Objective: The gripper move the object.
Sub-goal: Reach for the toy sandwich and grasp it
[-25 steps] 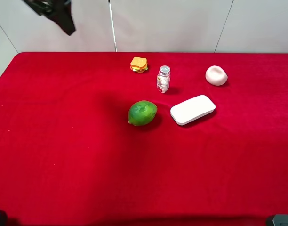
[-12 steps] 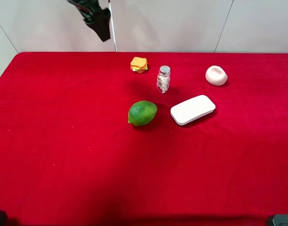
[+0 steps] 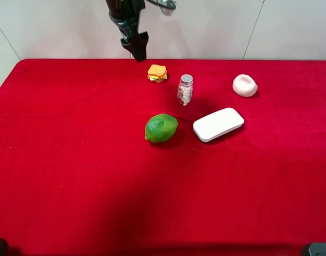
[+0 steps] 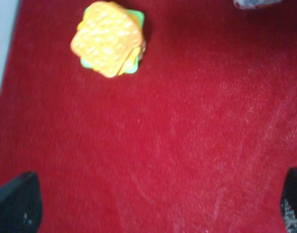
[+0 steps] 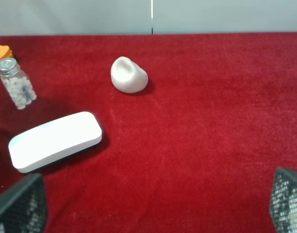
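Note:
The toy sandwich, orange-yellow slices with green and red layers, lies on the red cloth near the table's far edge. My left gripper hangs just left of and behind it, above the cloth. In the left wrist view the sandwich lies ahead of the gripper, whose dark fingertips stand wide apart with nothing between them. My right gripper is open and empty; only an orange edge of the sandwich shows in its view.
A pill bottle stands just right of the sandwich. A green lime and a white rounded block lie mid-table. A pale lump lies at the far right. The red table's far edge meets a white wall.
My left arm has swung from the upper left to the right and downward, ending close beside the sandwich. The objects on the cloth have not moved.

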You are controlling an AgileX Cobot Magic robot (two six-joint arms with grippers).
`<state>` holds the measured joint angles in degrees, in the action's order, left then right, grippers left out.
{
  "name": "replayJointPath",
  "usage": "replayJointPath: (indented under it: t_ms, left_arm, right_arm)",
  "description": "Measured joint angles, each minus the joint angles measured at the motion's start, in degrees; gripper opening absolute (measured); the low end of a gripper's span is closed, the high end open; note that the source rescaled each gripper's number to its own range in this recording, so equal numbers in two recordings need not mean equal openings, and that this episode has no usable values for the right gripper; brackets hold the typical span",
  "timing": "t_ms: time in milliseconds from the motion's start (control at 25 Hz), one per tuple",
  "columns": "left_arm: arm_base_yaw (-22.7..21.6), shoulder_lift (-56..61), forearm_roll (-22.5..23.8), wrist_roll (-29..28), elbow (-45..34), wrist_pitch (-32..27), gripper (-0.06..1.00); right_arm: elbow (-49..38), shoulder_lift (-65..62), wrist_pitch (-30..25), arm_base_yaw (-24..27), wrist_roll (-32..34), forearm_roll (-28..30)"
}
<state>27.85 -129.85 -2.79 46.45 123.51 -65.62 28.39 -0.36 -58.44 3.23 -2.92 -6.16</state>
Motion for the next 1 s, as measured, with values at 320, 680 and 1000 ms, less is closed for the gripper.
replayJointPath:
  t_ms: [320, 680, 1000]
  left_arm:
    - [0.47, -3.14, 0.00, 9.41, 0.00, 6.98, 0.93]
    - [0.47, -7.23, 0.00, 12.62, 0.00, 14.90, 0.91]
    - [0.89, -10.99, -0.19, 13.37, 0.00, 20.73, 0.91]
  right_arm:
    - [0.00, 0.00, 0.00, 0.00, 0.00, 0.00]
    - [0.00, 0.00, 0.00, 0.00, 0.00, 0.00]
    - [0.00, 0.00, 0.00, 0.00, 0.00, 0.00]
